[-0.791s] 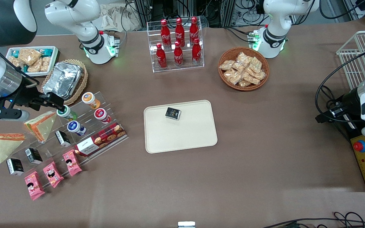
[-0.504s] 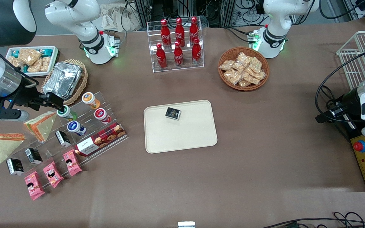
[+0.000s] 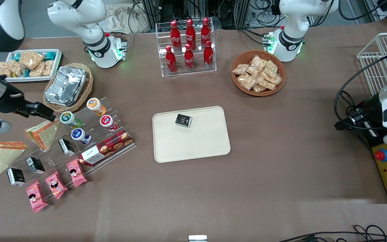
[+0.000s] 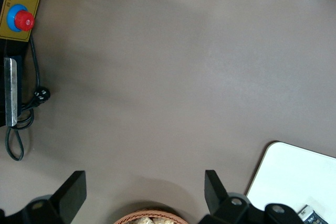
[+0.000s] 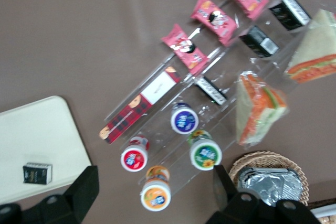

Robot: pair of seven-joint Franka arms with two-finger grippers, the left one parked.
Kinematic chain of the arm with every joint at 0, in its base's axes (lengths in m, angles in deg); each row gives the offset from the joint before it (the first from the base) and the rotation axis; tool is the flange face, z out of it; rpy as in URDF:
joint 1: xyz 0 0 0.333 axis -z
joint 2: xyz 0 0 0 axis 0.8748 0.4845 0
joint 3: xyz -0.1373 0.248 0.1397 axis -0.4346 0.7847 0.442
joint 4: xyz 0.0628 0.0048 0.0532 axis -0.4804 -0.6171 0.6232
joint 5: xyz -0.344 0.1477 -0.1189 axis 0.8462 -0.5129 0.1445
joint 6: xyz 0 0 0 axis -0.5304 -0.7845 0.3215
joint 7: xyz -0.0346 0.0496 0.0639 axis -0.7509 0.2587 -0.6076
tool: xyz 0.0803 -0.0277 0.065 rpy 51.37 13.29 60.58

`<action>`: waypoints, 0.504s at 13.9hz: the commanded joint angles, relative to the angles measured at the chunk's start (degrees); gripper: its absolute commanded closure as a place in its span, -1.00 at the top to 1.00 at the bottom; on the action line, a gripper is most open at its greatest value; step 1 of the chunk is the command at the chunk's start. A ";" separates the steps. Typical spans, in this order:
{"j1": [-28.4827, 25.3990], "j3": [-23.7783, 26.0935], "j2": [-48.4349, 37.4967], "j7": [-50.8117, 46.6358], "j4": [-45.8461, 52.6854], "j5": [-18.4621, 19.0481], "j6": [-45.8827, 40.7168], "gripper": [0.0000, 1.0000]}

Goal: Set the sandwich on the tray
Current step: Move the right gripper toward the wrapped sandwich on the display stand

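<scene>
The sandwich [image 3: 2, 157], a clear-wrapped wedge with a plain pale face and orange-red filling on its thick edge, lies at the working arm's end of the clear stepped rack; the right wrist view also shows this sandwich [image 5: 315, 45]. My gripper [image 3: 40, 112] hangs open and holds nothing, above the rack, farther from the front camera than the sandwich and apart from it. In its own view the gripper [image 5: 155, 184] has its fingers spread wide above the cups. The cream tray [image 3: 193, 144] lies mid-table, and the tray [image 5: 37, 135] carries a small black box [image 3: 183, 120].
A second wedge with a wide orange band [image 3: 44, 133] leans on the rack beside the sandwich. The rack holds cups [image 3: 79, 135], black boxes, pink packets [image 3: 56, 184] and a biscuit box [image 3: 106, 148]. A wicker basket with a foil container [image 3: 66, 85] and a cola stand [image 3: 188, 47] stand farther back.
My gripper has slid sideways toward the working arm's end of the table, uncovering the green-lidded cup. The sandwiches and the tray have not moved.
</scene>
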 commanded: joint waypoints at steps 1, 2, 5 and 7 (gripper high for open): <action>3.08 0.22 1.45 -1.86 0.84 1.09 -1.21 0.93; 4.05 0.22 1.80 -3.09 0.84 1.09 -1.21 0.93; 8.53 0.22 3.38 -4.16 1.01 1.53 -0.86 0.93; 10.03 0.22 4.35 -4.07 1.10 3.36 -0.42 0.93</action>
